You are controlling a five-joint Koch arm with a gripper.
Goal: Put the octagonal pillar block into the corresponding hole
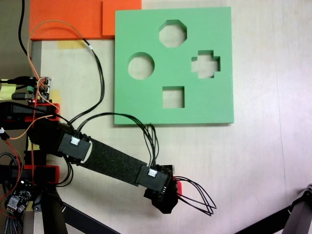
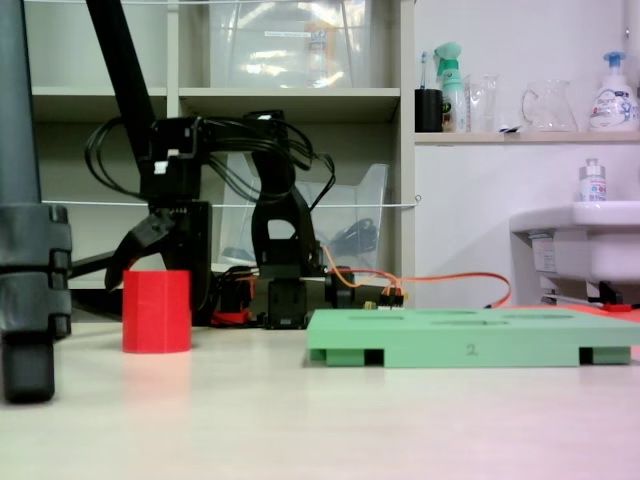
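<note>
One bright red foam octagonal pillar block [image 2: 157,311] stands upright on the pale table [image 2: 330,420], well left of the green square foam board [image 2: 470,338] in the low fixed view; from above I see just a sliver of red [image 1: 178,186] poking out beside the arm's black head. My gripper [image 2: 135,258] is right at the block, one black finger slanting down to the block's upper left edge, but whether its jaws are spread or closed I cannot tell from either fixed view. From above, the board lies up and right of the arm, and its eight-sided cutout [image 1: 173,33] sits open near the top edge, with a round cutout [image 1: 141,66] lower left, a cross-shaped cutout [image 1: 205,64] to the right and a square cutout [image 1: 173,97] below. Orange foam sheets [image 1: 73,19] lie beyond the board's upper left corner. Black cables [image 1: 197,195] loop out past the arm's head.
</note>
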